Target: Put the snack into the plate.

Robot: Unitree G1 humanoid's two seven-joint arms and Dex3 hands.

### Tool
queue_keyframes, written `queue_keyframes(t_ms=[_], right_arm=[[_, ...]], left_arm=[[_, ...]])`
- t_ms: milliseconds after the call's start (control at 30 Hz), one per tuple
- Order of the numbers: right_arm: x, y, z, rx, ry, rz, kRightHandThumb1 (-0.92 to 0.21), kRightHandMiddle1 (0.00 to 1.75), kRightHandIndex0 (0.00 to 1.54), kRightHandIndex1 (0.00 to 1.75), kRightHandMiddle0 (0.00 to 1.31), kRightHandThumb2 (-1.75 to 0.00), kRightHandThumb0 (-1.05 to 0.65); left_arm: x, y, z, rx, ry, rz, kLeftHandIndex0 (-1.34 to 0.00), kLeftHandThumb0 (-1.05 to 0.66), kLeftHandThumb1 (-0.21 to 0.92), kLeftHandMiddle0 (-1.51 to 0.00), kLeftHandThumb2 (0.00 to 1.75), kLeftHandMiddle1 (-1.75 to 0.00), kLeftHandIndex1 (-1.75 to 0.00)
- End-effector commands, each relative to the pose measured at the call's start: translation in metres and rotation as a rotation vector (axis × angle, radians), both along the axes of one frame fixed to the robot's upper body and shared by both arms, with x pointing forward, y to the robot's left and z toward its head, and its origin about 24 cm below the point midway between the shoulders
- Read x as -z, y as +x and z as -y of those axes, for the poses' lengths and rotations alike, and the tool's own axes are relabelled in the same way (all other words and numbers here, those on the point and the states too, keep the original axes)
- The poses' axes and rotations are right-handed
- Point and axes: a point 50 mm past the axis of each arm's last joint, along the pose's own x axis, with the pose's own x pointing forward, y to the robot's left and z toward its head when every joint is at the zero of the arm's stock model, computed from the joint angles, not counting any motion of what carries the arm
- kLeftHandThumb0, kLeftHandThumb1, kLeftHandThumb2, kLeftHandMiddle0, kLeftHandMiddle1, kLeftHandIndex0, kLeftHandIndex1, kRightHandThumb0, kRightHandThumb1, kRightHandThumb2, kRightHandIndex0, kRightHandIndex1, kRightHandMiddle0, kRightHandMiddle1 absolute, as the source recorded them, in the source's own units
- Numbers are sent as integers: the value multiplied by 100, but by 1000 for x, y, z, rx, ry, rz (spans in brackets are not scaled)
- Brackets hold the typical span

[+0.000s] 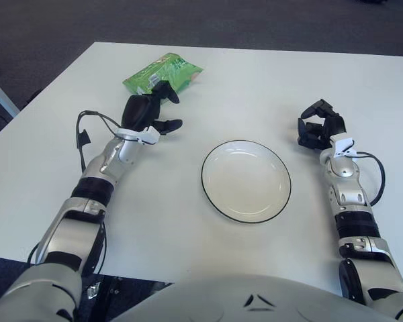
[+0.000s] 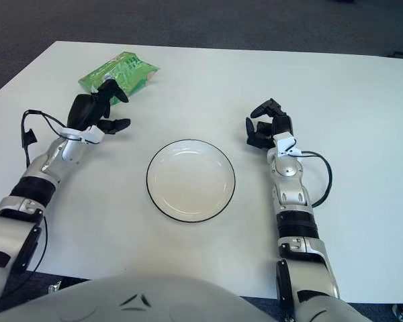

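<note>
**Left hand at the snack bag, grasp not yet made**

The wide white rectangular table point(image 1: 255, 80) carries everything, and the round white plate with a thin black rim point(image 1: 246, 181) serves as the landmark near its middle. The plate holds nothing. Well to the plate's far left, close to the table's back edge, lies the crinkly green foil snack bag point(image 1: 164, 72), flat and slightly askew.

The left hand point(image 1: 150, 111) sits just at the near edge of that bag, fingers spread apart and holding nothing; one finger overlaps the bag's lower edge in view, though whether it touches cannot be told. The right hand point(image 1: 319, 129) shows to the plate's right, fingers loosely curled around nothing.

The main risk appears to be a push rather than a pinch: if the fingers close from the near side only, the slippery, puffy bag may slide toward the table's far edge and out of reach. A shallow grip on a corner seam could also let it slip during the carry, dropping it short of the plate.
</note>
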Motion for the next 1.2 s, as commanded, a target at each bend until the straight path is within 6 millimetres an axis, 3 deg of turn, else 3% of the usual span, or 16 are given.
queue_keyframes(t_ms=[0, 367, 867, 1000, 1067, 1167], right_arm=[[47, -20, -3, -9, 11, -226, -46, 175, 123, 175, 50, -114, -44], [47, -22, -3, -7, -3, -233, -45, 175, 123, 175, 51, -114, -44], [47, -23, -4, -11, -22, -244, -44, 175, 122, 175, 52, -116, -44], [48, -23, -4, -13, -25, -251, -44, 175, 122, 175, 52, -116, -44], [48, -23, -4, -14, -18, -250, -44, 175, 122, 175, 52, -116, -44], [48, -24, -4, -15, -7, -246, -44, 175, 122, 175, 52, -116, -44]], left_arm=[[-18, 10, 2, -26, 35, 100, -35, -39, 67, -105, 86, -175, -175], [-29, 23, 2, -104, 67, 229, -39, -40, 60, -110, 96, -175, -175], [-45, 50, 9, -207, 149, 191, -40, -40, 59, -111, 96, -175, -175], [-48, 58, 11, -238, 186, 142, -36, -39, 65, -79, 89, -167, -175], [-47, 62, 11, -248, 206, 99, -31, -37, 77, -63, 71, -147, -172], [-44, 64, 12, -250, 227, 48, -23, -36, 87, -41, 58, -115, -174]])
